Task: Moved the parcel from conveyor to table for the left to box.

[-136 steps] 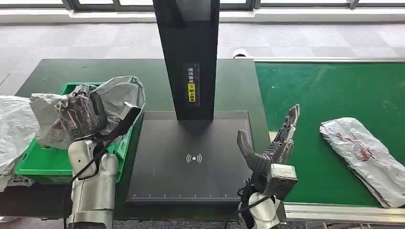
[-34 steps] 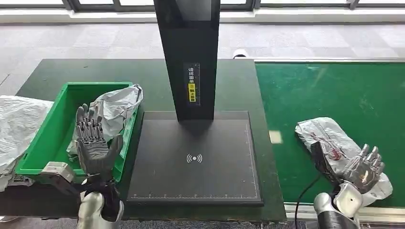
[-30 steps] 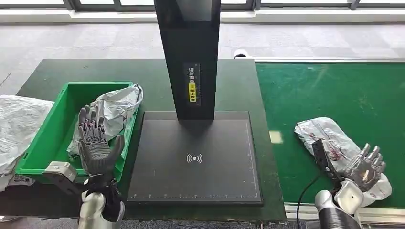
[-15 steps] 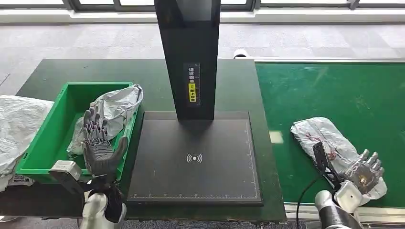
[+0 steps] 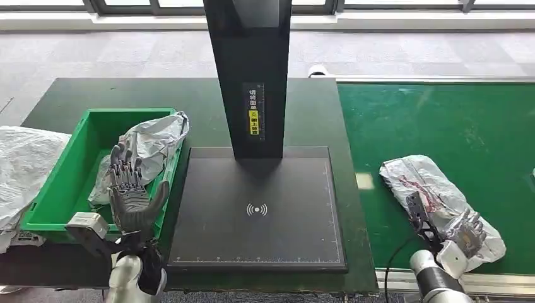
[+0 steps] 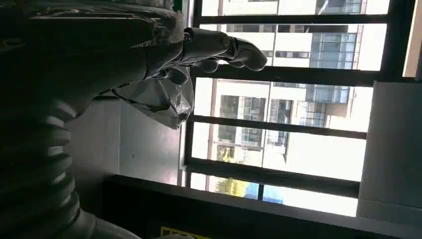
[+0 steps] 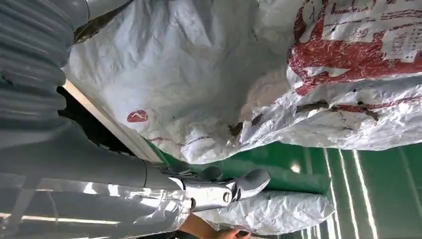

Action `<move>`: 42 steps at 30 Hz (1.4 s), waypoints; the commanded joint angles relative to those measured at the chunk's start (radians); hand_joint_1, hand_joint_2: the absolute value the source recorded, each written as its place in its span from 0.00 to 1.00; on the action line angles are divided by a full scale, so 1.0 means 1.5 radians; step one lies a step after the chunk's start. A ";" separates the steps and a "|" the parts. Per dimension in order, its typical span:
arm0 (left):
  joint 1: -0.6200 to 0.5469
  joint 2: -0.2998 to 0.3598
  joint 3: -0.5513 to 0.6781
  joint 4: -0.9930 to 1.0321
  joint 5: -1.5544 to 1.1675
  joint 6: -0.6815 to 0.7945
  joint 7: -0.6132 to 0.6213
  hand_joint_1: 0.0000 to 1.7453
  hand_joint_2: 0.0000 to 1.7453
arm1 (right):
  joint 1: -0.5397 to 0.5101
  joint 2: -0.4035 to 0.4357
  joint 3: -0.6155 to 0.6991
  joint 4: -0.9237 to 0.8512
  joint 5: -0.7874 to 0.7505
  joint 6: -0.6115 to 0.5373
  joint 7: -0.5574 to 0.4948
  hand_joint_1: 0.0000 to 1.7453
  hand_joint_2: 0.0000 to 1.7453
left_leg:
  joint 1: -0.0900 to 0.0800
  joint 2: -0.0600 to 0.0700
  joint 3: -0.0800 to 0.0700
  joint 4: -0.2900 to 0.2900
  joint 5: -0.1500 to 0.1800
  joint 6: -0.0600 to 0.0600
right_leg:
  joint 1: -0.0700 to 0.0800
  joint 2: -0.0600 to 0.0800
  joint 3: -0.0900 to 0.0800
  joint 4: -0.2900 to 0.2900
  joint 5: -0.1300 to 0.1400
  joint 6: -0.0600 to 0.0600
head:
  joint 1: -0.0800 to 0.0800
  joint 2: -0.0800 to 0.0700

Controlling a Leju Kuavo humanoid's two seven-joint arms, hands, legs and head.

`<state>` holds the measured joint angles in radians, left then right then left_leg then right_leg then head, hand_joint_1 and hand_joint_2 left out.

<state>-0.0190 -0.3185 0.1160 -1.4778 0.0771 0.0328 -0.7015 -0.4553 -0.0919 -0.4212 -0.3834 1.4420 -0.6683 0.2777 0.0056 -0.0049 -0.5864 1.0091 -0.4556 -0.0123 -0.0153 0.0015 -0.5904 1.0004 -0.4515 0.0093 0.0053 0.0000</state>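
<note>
Two hands: both observed in the head view.
Left hand (image 5: 131, 192): raised upright, fingers spread, nothing held, just beside the green bin (image 5: 58, 189).
Right hand (image 5: 465, 230): laid on the parcel (image 5: 435, 196); whether a grip is taken cannot be told.
Parcel: lying on the green conveyor (image 5: 441, 120).
Bin contents: one grey bag (image 5: 153, 145).
Surface (image 5: 189, 101): black scanner stand (image 5: 252, 76) between bin and conveyor.

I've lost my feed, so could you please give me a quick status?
Left hand open, raised beside green bin. Right hand on white parcel on conveyor, grip unclear. Scanner pad free.
</note>
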 commanded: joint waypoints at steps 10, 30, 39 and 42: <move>-0.011 -0.020 -0.003 0.065 -0.009 -0.027 0.002 0.00 1.00 | -0.013 -0.004 -0.110 0.076 -0.039 0.102 0.031 0.01 1.00 | 0.000 -0.001 0.003 -0.002 0.001 0.000 | 0.000 -0.001 0.004 -0.002 0.000 0.000 | 0.000 0.000; -0.027 -0.020 0.011 0.085 -0.017 -0.033 0.002 0.00 1.00 | -0.015 0.000 -0.128 0.069 -0.019 0.111 0.026 1.00 1.00 | 0.001 -0.002 0.005 -0.001 0.001 0.002 | 0.001 -0.002 0.008 -0.004 0.001 0.002 | 0.000 0.000; -0.018 -0.020 0.011 0.077 -0.018 -0.022 0.002 0.00 1.00 | -0.024 0.011 -0.130 0.052 0.030 0.056 0.010 1.00 1.00 | 0.000 0.000 0.006 -0.001 0.000 0.001 | 0.000 -0.001 0.007 -0.004 0.001 0.002 | 0.000 0.000; -0.015 -0.020 0.011 0.073 -0.017 -0.016 0.002 0.00 1.00 | -0.026 0.022 -0.127 0.039 0.040 0.016 -0.014 1.00 1.00 | 0.000 0.000 0.005 0.000 0.000 0.001 | 0.000 0.000 0.006 -0.003 0.001 0.002 | 0.000 0.000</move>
<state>-0.0276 -0.3178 0.1160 -1.4027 0.0473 -0.0072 -0.7015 -0.4855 -0.0916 -0.5634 -0.3338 1.4802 -0.5696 0.3006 0.0059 -0.0049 -0.5797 1.0095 -0.4559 -0.0104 -0.0147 0.0018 -0.5819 0.9967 -0.4504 0.0125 0.0053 0.0000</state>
